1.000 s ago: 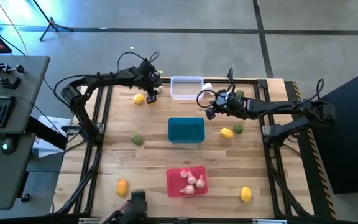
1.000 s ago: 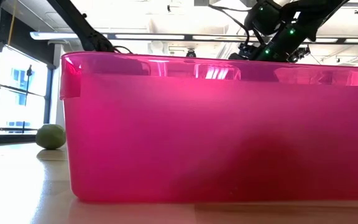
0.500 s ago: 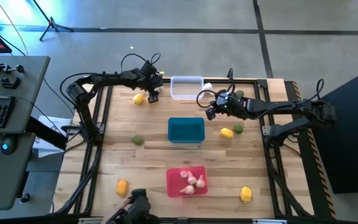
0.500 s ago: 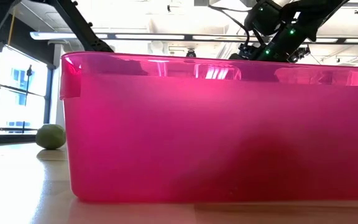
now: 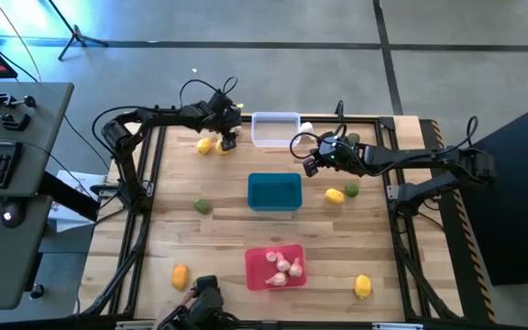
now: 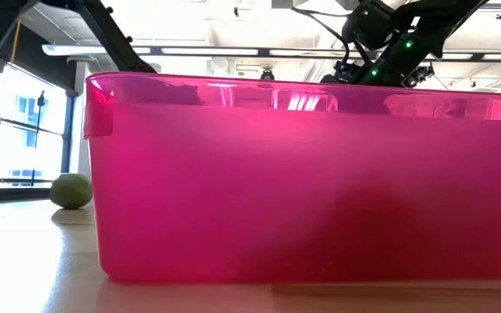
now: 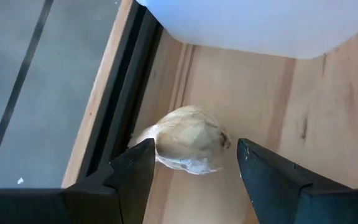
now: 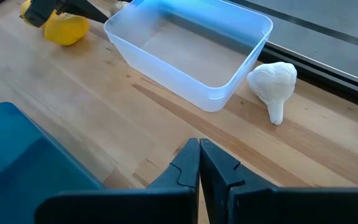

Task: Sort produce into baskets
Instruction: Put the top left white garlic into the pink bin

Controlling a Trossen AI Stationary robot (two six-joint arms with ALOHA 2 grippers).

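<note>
My left gripper (image 5: pixel 235 119) is open near the table's far edge, just left of the clear tub (image 5: pixel 275 129). In the left wrist view a whitish garlic bulb (image 7: pixel 188 139) lies on the wood between its two fingers; whether they touch it I cannot tell. My right gripper (image 5: pixel 310 163) is shut and empty, hovering between the clear tub and the teal tub (image 5: pixel 274 192). The red tub (image 5: pixel 275 268) holds several garlic bulbs. Another garlic bulb (image 8: pixel 273 81) lies by the clear tub's right side. A yellow fruit (image 5: pixel 205 144) lies near my left gripper.
Loose produce on the table: a green piece (image 5: pixel 203 207) at the left, an orange piece (image 5: pixel 181 275) near left, yellow (image 5: pixel 335 195) and green (image 5: pixel 351 188) pieces right of the teal tub, and a yellow piece (image 5: pixel 363 286) near right. The red tub (image 6: pixel 303 174) fills the low view.
My left gripper has gone a little toward the table's right edge, closer to the clear tub.
</note>
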